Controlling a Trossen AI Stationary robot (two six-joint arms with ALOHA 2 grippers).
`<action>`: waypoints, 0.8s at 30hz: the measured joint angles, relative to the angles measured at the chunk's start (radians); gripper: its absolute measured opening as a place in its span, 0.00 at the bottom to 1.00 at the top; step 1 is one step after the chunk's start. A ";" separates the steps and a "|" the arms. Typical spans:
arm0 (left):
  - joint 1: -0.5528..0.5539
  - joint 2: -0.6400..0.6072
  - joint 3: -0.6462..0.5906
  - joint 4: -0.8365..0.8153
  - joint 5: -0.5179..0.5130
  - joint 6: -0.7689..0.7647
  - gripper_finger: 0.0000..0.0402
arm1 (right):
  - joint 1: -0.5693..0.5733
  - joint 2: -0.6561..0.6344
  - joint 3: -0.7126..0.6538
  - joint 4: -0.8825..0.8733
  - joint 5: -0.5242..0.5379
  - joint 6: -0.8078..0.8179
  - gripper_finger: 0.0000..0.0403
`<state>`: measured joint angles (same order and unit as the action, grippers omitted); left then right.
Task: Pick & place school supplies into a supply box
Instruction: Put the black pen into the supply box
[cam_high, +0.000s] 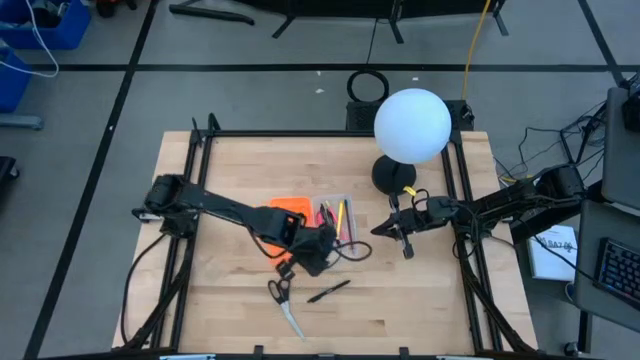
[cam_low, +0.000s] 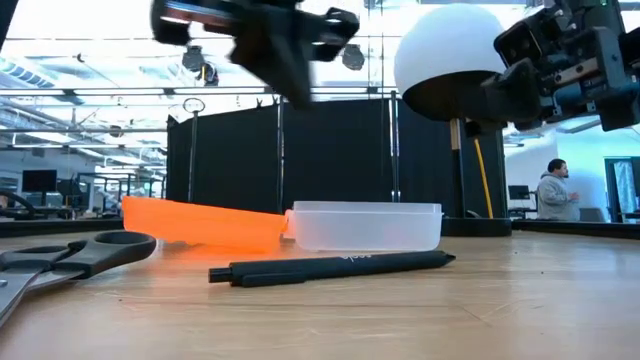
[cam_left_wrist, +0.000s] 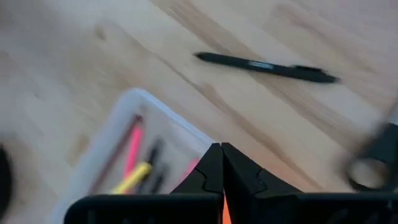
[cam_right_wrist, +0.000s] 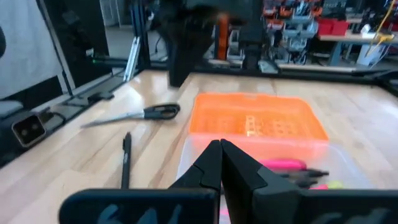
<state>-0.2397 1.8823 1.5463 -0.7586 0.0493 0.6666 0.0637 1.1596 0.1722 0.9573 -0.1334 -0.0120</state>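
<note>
Bare table (cam_high: 420, 290) right of black pen (cam_high: 329, 291)

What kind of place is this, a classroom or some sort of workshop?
Most likely a robotics lab or workshop. Two robot arms are mounted at a wooden table, black curtain partitions stand behind it, and benches with monitors and equipment fill the open room beyond.

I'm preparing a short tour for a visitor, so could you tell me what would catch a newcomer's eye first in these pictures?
Probably the white globe lamp at the table's far edge, beside the right gripper. Next, the supply box mid-table: its orange half lies open, and pens lie in its translucent tray. Nearer the front, a black pen and scissors lie loose on the wood, close to the shut left gripper.
</note>
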 joint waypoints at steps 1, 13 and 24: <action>0.003 -0.028 -0.033 0.003 0.015 -0.014 0.01 | 0.006 0.000 0.000 -0.013 0.001 -0.002 0.00; 0.055 -0.582 -0.848 0.823 0.121 -0.376 0.00 | 0.194 0.008 0.166 -0.266 0.153 0.036 0.00; 0.065 -1.000 -1.369 1.389 0.136 -0.499 0.00 | 0.320 0.252 0.427 -0.501 0.315 0.076 0.00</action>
<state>-0.1745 0.8824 0.1773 0.6308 0.1854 0.1673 0.3833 1.4115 0.5994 0.4563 0.1815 0.0637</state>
